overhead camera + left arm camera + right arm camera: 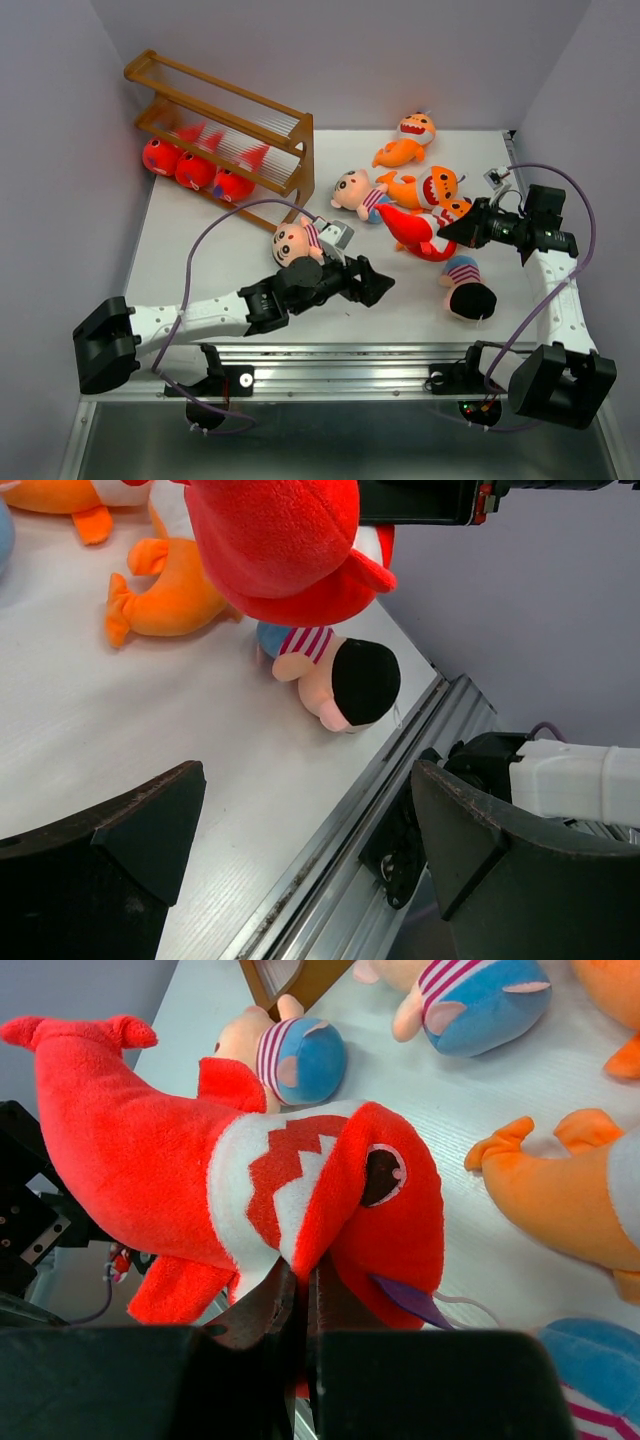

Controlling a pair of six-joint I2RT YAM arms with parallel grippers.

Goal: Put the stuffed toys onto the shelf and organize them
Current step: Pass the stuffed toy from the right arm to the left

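Observation:
My right gripper (447, 232) (303, 1282) is shut on a red shark (415, 230) (150, 1150), pinching its plush by the white toothy mouth and holding it above the table. My left gripper (376, 283) (305, 830) is open and empty, high above the table, left of the held shark (280, 540). The brown shelf (300, 150) stands at the back left with three red sharks (195, 170) on its bottom tier. Boys lie by my left arm (297, 242), at centre (358, 193) and front right (468, 288) (340, 675). Orange sharks (405, 140) (425, 188) lie at the back right.
A metal rail (350, 355) (330, 860) runs along the table's front edge. Purple-grey walls close in the left, back and right sides. Cables loop from both arms over the table. Another orange shark (457, 208) lies partly hidden behind the right gripper.

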